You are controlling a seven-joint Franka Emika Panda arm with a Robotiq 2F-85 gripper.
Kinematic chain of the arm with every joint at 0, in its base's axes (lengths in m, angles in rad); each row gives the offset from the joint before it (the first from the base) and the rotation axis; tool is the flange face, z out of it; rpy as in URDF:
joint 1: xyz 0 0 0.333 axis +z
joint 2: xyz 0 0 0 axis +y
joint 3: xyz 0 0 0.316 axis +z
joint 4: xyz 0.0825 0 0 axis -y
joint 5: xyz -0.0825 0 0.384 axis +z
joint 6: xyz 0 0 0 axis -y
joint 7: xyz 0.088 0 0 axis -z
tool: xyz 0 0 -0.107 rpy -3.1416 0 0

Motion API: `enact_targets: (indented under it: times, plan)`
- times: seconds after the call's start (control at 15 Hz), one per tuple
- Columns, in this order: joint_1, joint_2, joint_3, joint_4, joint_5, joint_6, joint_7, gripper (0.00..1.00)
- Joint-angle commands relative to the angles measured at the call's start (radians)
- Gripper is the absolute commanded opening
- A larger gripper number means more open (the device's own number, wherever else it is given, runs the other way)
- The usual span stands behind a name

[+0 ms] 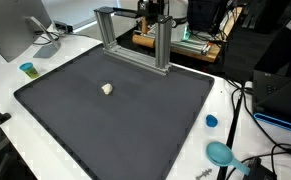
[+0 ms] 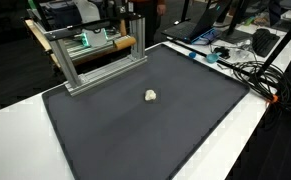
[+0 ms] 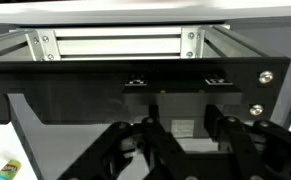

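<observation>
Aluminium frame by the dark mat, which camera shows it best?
An exterior view: the aluminium frame shows whole and large. In an exterior view it is smaller; the wrist view shows only part, close up.

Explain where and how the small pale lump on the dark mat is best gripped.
Grip the lump across its middle, probably coming straight down from above. It lies low and alone on the flat mat, with nothing touching it, so opposite sides can be reached from the top. Its finer shape is too small to tell.
</observation>
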Motion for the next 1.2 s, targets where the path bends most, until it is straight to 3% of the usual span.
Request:
enact_targets:
  times: [0.0, 0.27, 0.53, 0.87, 1.07, 1.13]
  plan:
    - [0.004, -0.02, 0.006, -0.006, 0.036, -0.011, 0.017, 0.21]
    - [-0.029, -0.004, 0.014, 0.028, 0.016, 0.091, 0.057, 0.21]
    - [-0.109, 0.14, 0.064, 0.183, -0.089, 0.181, 0.103, 0.21]
    - [-0.168, 0.42, 0.136, 0.469, -0.216, 0.121, 0.17, 0.21]
    - [-0.113, 0.577, 0.121, 0.637, -0.177, 0.003, 0.167, 0.21]
    - [-0.107, 0.47, 0.095, 0.493, -0.196, 0.086, 0.164, 0.46]
